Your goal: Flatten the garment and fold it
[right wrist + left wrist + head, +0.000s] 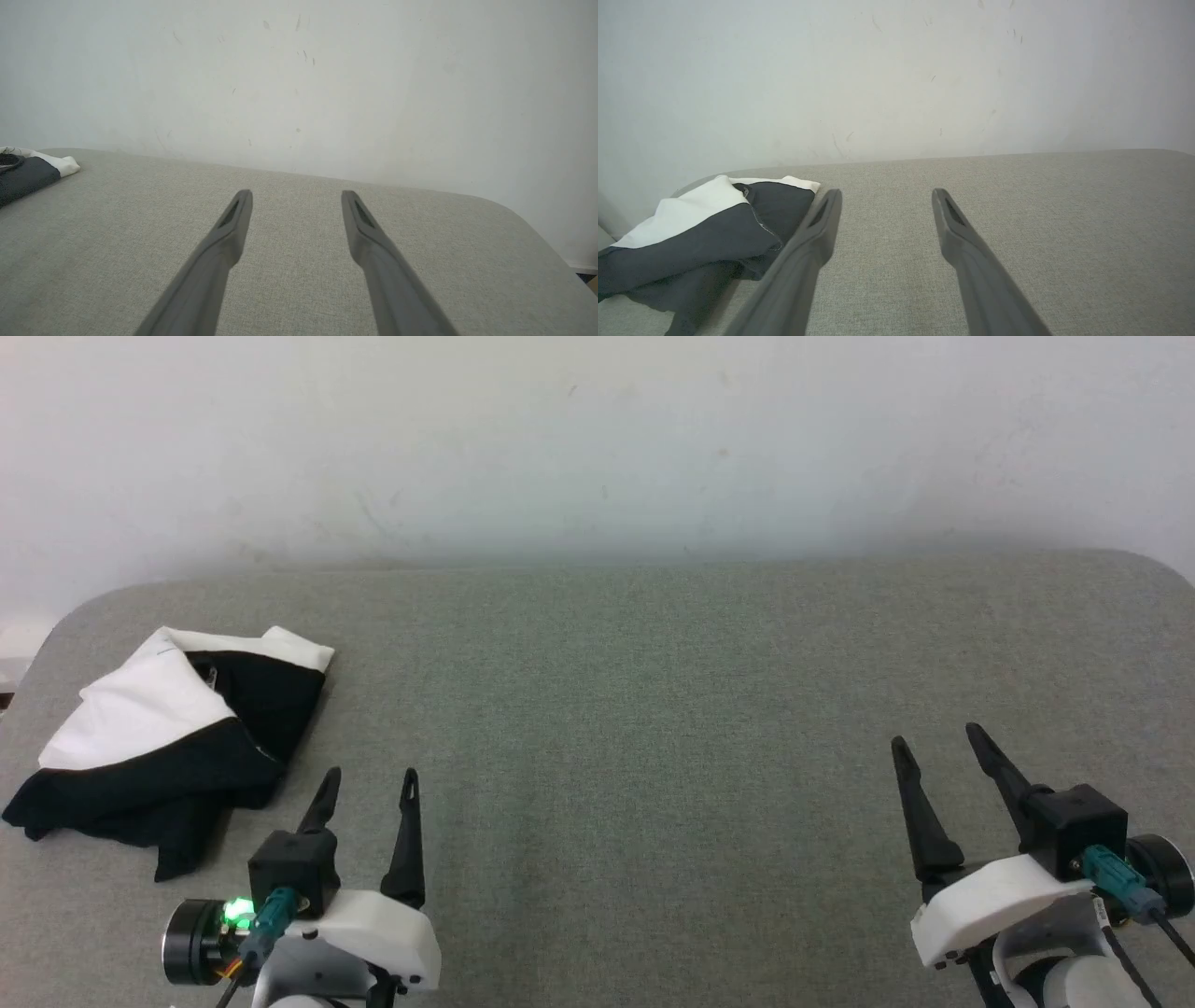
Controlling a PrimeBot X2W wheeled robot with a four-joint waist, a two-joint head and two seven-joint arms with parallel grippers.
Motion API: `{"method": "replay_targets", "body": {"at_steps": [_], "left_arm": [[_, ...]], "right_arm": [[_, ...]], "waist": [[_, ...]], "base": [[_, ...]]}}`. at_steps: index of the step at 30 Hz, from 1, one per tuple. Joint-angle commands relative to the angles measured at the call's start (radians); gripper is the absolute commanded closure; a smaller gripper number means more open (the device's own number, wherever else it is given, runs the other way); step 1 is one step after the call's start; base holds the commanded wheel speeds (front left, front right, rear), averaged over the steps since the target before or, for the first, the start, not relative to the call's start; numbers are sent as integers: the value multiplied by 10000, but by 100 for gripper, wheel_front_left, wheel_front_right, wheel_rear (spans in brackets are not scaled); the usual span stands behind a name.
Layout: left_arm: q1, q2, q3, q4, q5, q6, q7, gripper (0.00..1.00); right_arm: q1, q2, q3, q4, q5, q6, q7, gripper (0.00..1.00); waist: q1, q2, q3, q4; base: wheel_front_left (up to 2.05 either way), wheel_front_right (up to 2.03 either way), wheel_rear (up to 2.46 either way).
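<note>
Head view: my left gripper (371, 775), near the bunched white-and-black soft shirt (159, 737), and right gripper (935, 735), well apart, gape empty; I risk pinching stacked layers.

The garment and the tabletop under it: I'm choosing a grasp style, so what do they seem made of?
The garment: soft, thin cloth, probably a cotton-like knit, matte white and black; it slumps in loose folds with stitched seams. The tabletop: covered in grey-green woven fabric or felt, matte; a fine speckled weave shows close up.
</note>
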Motion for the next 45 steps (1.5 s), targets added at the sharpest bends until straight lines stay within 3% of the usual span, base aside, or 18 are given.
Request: {"method": "replay_targets", "body": {"at_steps": [1,17,45], "left_arm": [[76,-2,-35,34,-94,96,-90,0],[234,-3,-73,76,-172,151,-424,0],[692,-5,-185,-172,-95,267,-1009,0]], "right_arm": [[70,8,-7,14,81,-4,-83,0],[210,14,278,123,179,-6,-417,0],[426,24,846,397,509,-11,-1001,0]], "waist": [[0,-1,-4,13],[0,-1,-119,514],[0,-1,-334,2300]], "base": [[0,0,0],[0,0,0],[0,0,0]]}}
